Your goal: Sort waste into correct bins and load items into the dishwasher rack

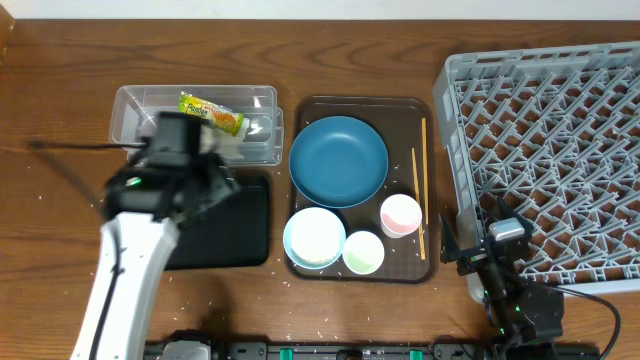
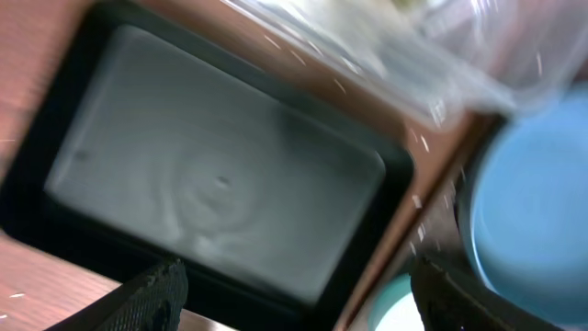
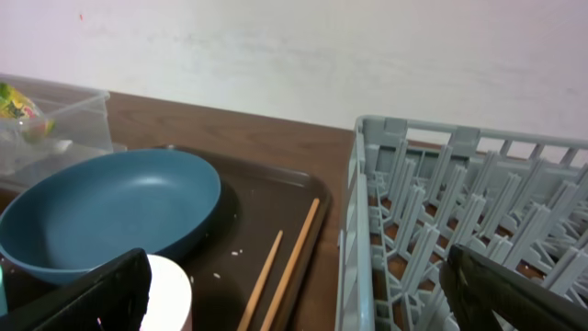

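Note:
My left gripper hangs over the far side of the black tub, open and empty. In the blurred left wrist view its fingers frame the black tub. The clear tub holds the snack wrapper and something whitish, partly hidden by the arm. On the brown tray lie the blue plate, two white bowls, the cup and chopsticks. My right gripper is open and empty at the near left edge of the grey rack.
Rice grains speck the tray and the table near its front left corner. The right wrist view shows the plate, chopsticks, the cup and the rack wall. The rack fills the right side of the table.

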Controlling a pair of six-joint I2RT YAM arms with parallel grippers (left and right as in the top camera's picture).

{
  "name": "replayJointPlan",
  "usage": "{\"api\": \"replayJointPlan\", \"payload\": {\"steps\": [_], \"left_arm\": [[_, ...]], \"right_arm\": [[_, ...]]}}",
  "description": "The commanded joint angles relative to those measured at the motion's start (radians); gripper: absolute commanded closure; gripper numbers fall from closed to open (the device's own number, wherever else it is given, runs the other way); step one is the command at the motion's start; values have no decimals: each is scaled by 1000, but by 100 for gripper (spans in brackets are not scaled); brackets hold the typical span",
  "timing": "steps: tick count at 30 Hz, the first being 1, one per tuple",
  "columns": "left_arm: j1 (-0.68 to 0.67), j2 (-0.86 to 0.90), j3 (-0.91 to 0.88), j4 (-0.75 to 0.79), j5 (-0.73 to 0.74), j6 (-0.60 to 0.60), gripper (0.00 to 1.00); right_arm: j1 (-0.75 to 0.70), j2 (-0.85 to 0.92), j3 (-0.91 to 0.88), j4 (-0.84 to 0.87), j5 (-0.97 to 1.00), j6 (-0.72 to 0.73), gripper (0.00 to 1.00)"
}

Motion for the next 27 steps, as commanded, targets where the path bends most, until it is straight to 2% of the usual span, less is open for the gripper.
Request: {"api": "replayJointPlan", "payload": {"steps": [1, 2, 4, 7, 9, 11, 15, 19, 22, 27], "left_arm": [[106, -43, 32, -12, -24, -6, 20], [126, -47, 32, -17, -20, -5, 19], [163, -50, 32, -38, -10, -5, 7], [179, -44, 32, -51, -10, -5, 5], [179, -40, 31, -51, -10, -5, 5], [179, -38, 31, -53, -10, -5, 5], [179, -37, 31, -53, -10, -5, 4], [179, -37, 31, -53, -10, -5, 4], [179, -37, 31, -53, -10, -5, 4], [179, -37, 31, -53, -10, -5, 3]], "right_arm": [[-13, 0, -1, 40, -62, 39, 1], [-13, 0, -1, 56, -95, 68, 1], [-13, 0, -1, 124, -269, 225, 1], [-13, 0, -1, 135, -516, 422, 1], [-13, 0, -1, 106, -589, 438, 1], [-13, 0, -1, 158, -587, 477, 1], [-13, 0, -1, 262, -576, 665, 1], [-13, 0, -1, 449, -576, 773, 1], [-13, 0, 16, 529, -549, 790, 1], [-14, 45, 134, 492, -445, 742, 1]]}}
